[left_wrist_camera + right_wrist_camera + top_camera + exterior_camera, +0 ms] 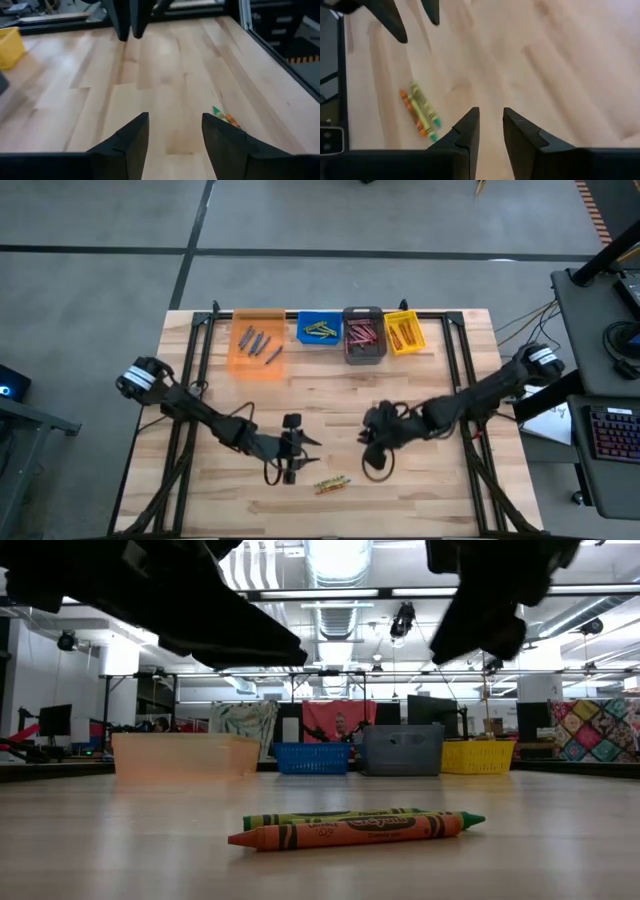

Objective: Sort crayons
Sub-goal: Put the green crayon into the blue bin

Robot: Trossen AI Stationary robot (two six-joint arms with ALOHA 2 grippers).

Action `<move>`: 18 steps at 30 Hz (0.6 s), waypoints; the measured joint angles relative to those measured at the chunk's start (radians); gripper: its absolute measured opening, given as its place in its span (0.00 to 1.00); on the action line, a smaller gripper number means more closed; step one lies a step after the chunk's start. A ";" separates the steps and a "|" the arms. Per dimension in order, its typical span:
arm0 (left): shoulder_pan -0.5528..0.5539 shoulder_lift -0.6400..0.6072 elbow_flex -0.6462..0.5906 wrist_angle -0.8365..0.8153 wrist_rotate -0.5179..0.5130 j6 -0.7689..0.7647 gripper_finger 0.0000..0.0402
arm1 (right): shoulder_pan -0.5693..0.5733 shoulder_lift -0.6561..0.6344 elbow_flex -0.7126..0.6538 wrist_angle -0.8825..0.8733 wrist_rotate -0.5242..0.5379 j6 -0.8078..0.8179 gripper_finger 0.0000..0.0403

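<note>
Three thin wax crayons, one orange (330,487) and two green-yellow (331,481), lay together, long axes three-to-nine, near table's (430,490) front edge. You had left gripper (291,463) nearer, crayons at its four o'clock, fingers apart, empty. Right gripper (374,457), seven o'clock bearing, narrow gap, empty.

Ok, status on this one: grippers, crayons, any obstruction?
Left gripper open, empty. Right gripper empty, above table. Three crayons loose near front edge, between them. Nothing blocking.
</note>
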 joint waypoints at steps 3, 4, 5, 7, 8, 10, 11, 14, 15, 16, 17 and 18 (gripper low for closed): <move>-0.027 0.053 0.033 -0.001 -0.003 0.020 0.44 | 0.050 0.054 0.000 0.017 0.000 0.095 0.18; -0.037 0.074 0.048 0.000 -0.004 0.024 0.45 | 0.066 0.075 0.000 0.029 0.001 0.125 0.18; -0.047 0.095 0.064 0.000 -0.014 0.025 0.47 | 0.080 0.094 0.000 0.048 0.001 0.149 0.18; -0.066 0.143 0.103 0.002 -0.062 0.027 0.50 | 0.110 0.131 0.005 0.065 0.001 0.182 0.18; -0.075 0.167 0.122 0.001 -0.093 0.033 0.52 | 0.125 0.149 0.013 0.064 0.001 0.189 0.18; -0.089 0.212 0.159 -0.012 -0.135 0.054 0.55 | 0.147 0.180 0.034 0.065 -0.003 0.209 0.18; -0.094 0.233 0.176 -0.015 -0.141 0.064 0.57 | 0.156 0.191 0.044 0.064 -0.013 0.217 0.18; -0.109 0.286 0.225 -0.016 -0.143 0.075 0.60 | 0.174 0.225 0.076 0.064 -0.041 0.242 0.17; -0.111 0.300 0.239 -0.018 -0.143 0.074 0.61 | 0.182 0.235 0.085 0.064 -0.044 0.245 0.17; -0.114 0.313 0.250 -0.019 -0.149 0.069 0.61 | 0.190 0.246 0.095 0.061 -0.044 0.246 0.17; -0.116 0.325 0.258 -0.022 -0.156 0.061 0.61 | 0.198 0.258 0.106 0.061 -0.044 0.246 0.17; -0.118 0.336 0.264 -0.024 -0.159 0.051 0.61 | 0.205 0.268 0.116 0.067 -0.045 0.246 0.17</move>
